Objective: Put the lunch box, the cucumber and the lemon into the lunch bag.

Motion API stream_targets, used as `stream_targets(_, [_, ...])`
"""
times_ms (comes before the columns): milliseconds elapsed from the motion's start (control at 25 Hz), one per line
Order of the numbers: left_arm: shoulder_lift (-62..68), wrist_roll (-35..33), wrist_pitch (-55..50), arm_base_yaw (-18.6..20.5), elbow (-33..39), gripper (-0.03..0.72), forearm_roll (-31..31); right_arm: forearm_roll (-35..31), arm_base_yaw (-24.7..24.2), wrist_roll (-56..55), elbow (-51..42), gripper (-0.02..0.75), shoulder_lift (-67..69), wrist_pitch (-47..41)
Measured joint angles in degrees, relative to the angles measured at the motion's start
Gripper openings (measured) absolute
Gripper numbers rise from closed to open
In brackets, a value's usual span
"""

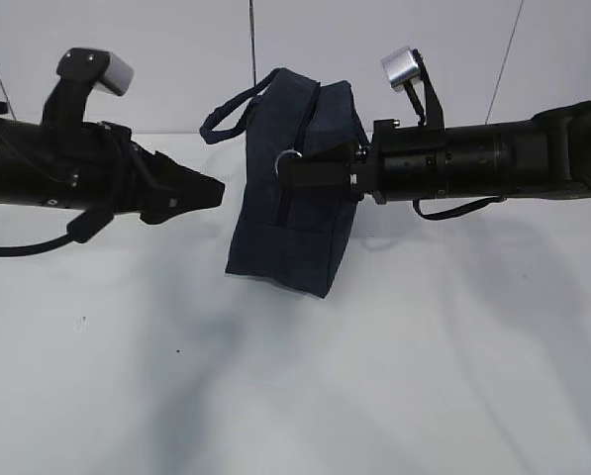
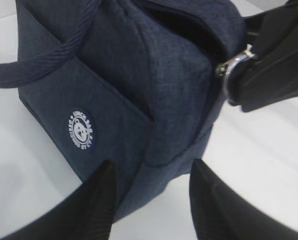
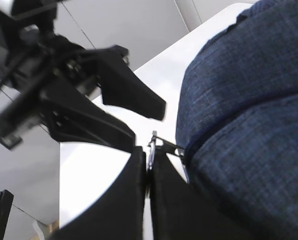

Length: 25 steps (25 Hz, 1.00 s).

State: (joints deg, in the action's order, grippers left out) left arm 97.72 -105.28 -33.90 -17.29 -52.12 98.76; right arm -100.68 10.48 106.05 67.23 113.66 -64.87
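The dark navy lunch bag (image 1: 295, 213) stands upright mid-table, its handles (image 1: 238, 104) falling to the left. My right gripper (image 1: 293, 172) reaches in from the right, shut on the zipper's metal ring pull (image 1: 287, 158) at the bag's upper end. The right wrist view shows the ring (image 3: 152, 142) pinched between the closed fingers. My left gripper (image 1: 216, 191) hovers just left of the bag, open and holding nothing. In its wrist view the bag's lower corner (image 2: 153, 150) with the round white logo (image 2: 81, 131) lies beyond the spread fingertips (image 2: 107, 175). Lunch box, cucumber and lemon are out of view.
White tabletop (image 1: 424, 356) extends in front of and beside the bag, with a white wall (image 1: 176, 40) behind. Both arms stretch horizontally toward the bag from the two sides.
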Motion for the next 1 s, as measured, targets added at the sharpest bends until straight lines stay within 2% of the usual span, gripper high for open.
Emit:
stream_targets(120, [3.6, -6.6, -2.3, 0.0, 0.0, 0.330, 2.7, 0.0, 0.0, -0.3, 0.0, 0.000, 0.0, 0.0])
stream_targets(400, [7.4, -15.8, -6.1, 0.0, -2.1, 0.330, 3.4, 0.0, 0.0, -0.8, 0.0, 0.000, 0.0, 0.0])
stream_targets(760, [8.8, -18.4, -6.3, 0.0, -7.6, 0.345, 3.6, 0.0, 0.0, -1.0, 0.0, 0.000, 0.0, 0.0])
stream_targets(1000, [11.0, -19.0, -7.1, 0.0, -8.8, 0.347, 3.7, 0.0, 0.0, -1.0, 0.0, 0.000, 0.0, 0.0])
